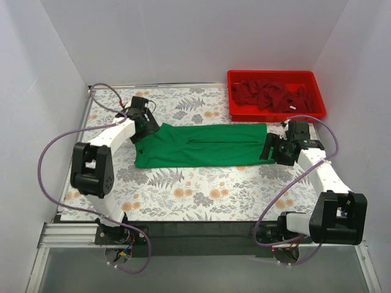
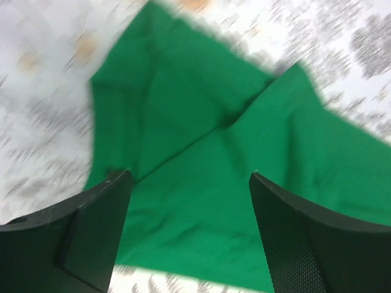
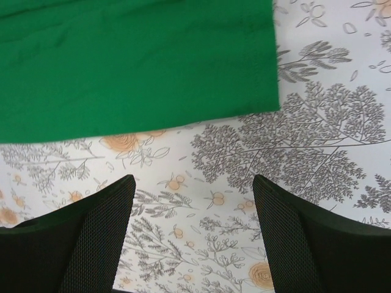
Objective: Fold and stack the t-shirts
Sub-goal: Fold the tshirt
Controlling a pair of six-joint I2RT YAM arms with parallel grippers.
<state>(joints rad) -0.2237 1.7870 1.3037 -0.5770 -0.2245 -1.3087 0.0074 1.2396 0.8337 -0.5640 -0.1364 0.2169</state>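
A bright green t-shirt [image 1: 201, 145] lies folded into a long strip across the middle of the floral table. It also shows in the left wrist view [image 2: 232, 177] and in the right wrist view [image 3: 128, 67]. Several dark red t-shirts [image 1: 275, 96] lie crumpled in the red bin. My left gripper [image 1: 142, 128] hangs open and empty over the shirt's left end [image 2: 190, 177]. My right gripper [image 1: 269, 148] is open and empty at the shirt's front right corner.
The red plastic bin [image 1: 317, 90] stands at the back right corner. White walls close in the table on three sides. The floral table cover [image 1: 201, 189] lies bare in front of the shirt. Purple cables loop beside both arms.
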